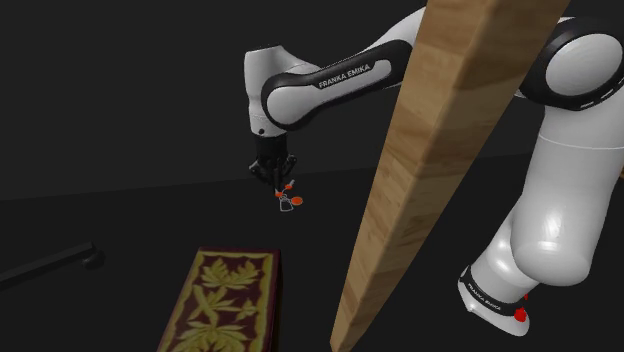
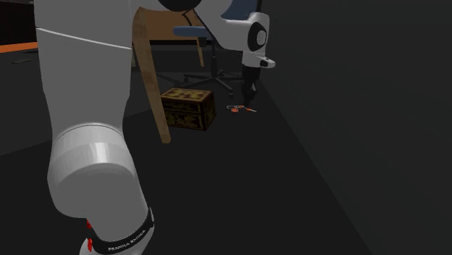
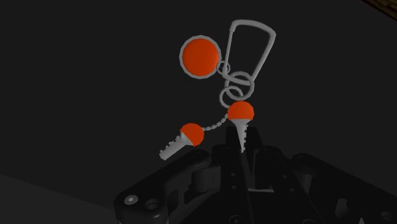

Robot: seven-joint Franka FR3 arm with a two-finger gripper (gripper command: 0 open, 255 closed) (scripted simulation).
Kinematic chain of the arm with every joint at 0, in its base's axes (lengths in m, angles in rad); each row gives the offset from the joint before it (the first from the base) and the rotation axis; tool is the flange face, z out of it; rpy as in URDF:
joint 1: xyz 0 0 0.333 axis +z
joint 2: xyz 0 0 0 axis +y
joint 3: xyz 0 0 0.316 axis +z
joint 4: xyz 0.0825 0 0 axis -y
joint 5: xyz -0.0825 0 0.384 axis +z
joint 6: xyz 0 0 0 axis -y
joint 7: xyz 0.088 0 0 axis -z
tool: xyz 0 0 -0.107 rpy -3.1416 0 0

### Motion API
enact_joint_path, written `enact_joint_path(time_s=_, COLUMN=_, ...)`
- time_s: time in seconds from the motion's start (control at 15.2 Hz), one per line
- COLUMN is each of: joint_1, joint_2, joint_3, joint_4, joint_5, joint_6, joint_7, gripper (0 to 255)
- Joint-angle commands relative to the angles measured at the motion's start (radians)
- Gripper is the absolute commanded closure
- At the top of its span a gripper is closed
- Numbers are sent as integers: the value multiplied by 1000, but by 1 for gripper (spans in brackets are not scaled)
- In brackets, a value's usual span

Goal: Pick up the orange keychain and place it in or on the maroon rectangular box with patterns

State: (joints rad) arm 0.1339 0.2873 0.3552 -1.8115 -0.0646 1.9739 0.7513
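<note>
gripper: the black gripper (image 3: pixel 243 153) points down at the dark floor (image 1: pixel 120 150), jaws drawn narrow and clasping the grey pointed shank of one orange-capped charm (image 3: pixel 241 121).
orange keychain: the orange keychain (image 3: pixel 219 83) is caught by that one charm, so the rest trails loose beyond the fingertips. its orange disc (image 3: pixel 200 56), pale carabiner (image 3: pixel 266 39) and rings lie at 12 o'clock of the held charm, and a second capped charm at 8 o'clock of it.
clear of the floor: cannot tell, since the floor gives no shadow to judge by.
maroon box: the maroon box (image 1: pixel 225 300), its top patterned with gold leaves, lies at 7 o'clock of the gripper in the shoulder view, apart from it.
wooden leg: a slanted wooden leg (image 1: pixel 430 170) rises at 3 o'clock of the gripper in that view, close beside the box.
step: likely the grasp is made and the carry to the box not yet begun.
risk: the hold is on one small charm, so the loose parts may swing. a slow carry and a release over the middle of the patterned top would suit.
</note>
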Motion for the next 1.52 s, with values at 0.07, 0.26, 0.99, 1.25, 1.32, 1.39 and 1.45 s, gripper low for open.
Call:
enact_joint_path(time_s=0.07, joint_1=-2, joint_2=-17, joint_3=2, joint_4=22, joint_5=7, joint_6=-38, joint_7=-3, gripper=255)
enact_joint_path(time_s=0.26, joint_1=-3, joint_2=-29, joint_3=4, joint_4=47, joint_5=12, joint_6=-75, joint_7=-5, gripper=255)
enact_joint_path(time_s=0.99, joint_1=9, joint_2=-61, joint_3=16, joint_4=134, joint_5=25, joint_6=-192, joint_7=11, gripper=255)
enact_joint_path(time_s=1.25, joint_1=62, joint_2=-67, joint_3=51, joint_4=127, joint_5=29, joint_6=-189, joint_7=97, gripper=255)
enact_joint_path(time_s=1.32, joint_1=75, joint_2=-66, joint_3=60, joint_4=128, joint_5=29, joint_6=-188, joint_7=119, gripper=255)
enact_joint_path(time_s=1.39, joint_1=89, joint_2=-64, joint_3=68, joint_4=130, joint_5=29, joint_6=-189, joint_7=141, gripper=255)
enact_joint_path(time_s=1.45, joint_1=103, joint_2=-61, joint_3=77, joint_4=134, joint_5=28, joint_6=-189, joint_7=164, gripper=255)
